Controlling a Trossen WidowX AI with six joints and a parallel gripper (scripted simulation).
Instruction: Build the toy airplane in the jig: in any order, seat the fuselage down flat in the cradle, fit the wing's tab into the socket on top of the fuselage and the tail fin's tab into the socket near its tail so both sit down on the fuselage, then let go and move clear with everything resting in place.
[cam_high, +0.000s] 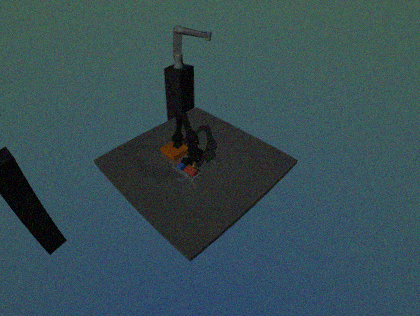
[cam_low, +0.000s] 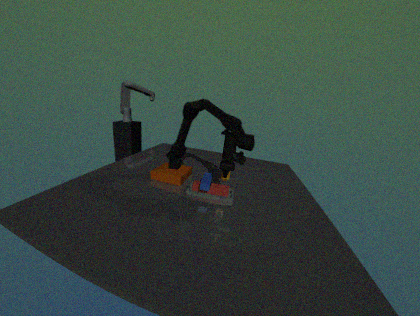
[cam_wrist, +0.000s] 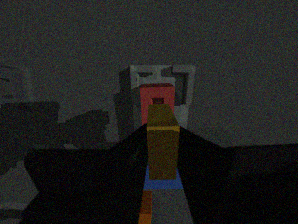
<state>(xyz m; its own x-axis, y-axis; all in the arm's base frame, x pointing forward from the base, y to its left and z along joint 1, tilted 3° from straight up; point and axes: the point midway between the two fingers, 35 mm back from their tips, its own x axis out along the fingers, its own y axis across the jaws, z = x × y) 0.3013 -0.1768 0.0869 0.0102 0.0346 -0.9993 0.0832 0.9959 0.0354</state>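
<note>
Gripper (cam_low: 226, 175) is clamped on the yellow tail fin (cam_wrist: 163, 145), fin held lengthwise between the jaws in the wrist view

Tail fin hangs low, just above the far end of the red fuselage (cam_low: 216, 189), which lies in the grey jig (cam_low: 210, 198) on the dark tabletop (cam_low: 280, 250). Wrist view: fin lines up with the fuselage, and a small dark socket (cam_wrist: 158, 100) shows on the red top just past the fin's tip. Cannot tell whether the tab is touching the socket

Blue wing (cam_low: 205, 182) sits across the top of the fuselage, on the end nearer the orange block (cam_low: 171, 173); in the wrist view a blue strip shows below the fin. Too dim to tell if the wing is fully down

Arm (cam_low: 205, 112) arches up from its base on the orange block and comes down nearly vertical over the jig. Top view shows the same cluster: orange block (cam_high: 173, 150), blue and red parts (cam_high: 190, 170) just beside it, arm over them

Behind the tabletop stands a black pillar (cam_low: 126, 139) with a grey robot arm (cam_low: 132, 95) on top, well apart from the jig
</note>
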